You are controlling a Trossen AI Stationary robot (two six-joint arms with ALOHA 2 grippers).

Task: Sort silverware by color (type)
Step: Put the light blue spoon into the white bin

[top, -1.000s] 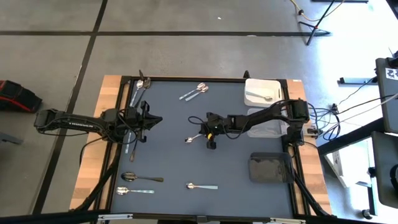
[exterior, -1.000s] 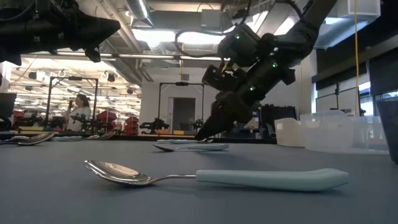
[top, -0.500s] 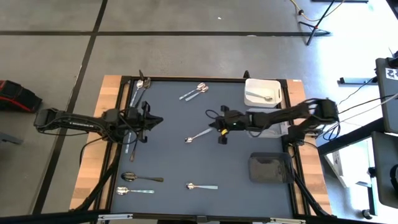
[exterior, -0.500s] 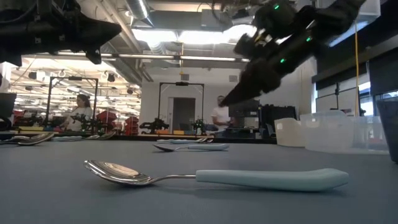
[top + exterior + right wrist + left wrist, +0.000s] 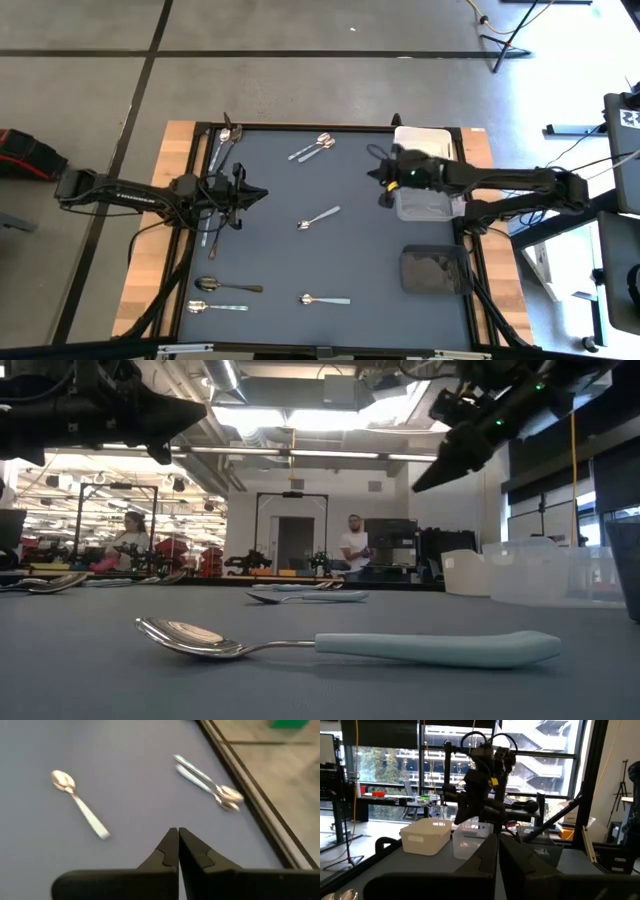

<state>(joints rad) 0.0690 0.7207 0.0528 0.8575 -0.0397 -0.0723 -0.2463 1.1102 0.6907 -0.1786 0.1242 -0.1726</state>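
The silverware lies scattered on the blue-grey table. One spoon lies at the middle. A pair lies toward the far edge, a cluster sits at the far left corner, and three spoons lie near the front. My right gripper hangs shut and empty above the table, between the middle spoon and the clear bin. My left gripper hovers shut over the table's left side, with nothing in it.
A white bin at the far right holds one spoon. A dark bin stands at the near right. A pale-handled spoon lies close to the front edge. People stand in the room beyond the table.
My right gripper has risen from beside the middle spoon and drawn back toward the table's right and far edges, staying shut. The spoon remains lying on the table.
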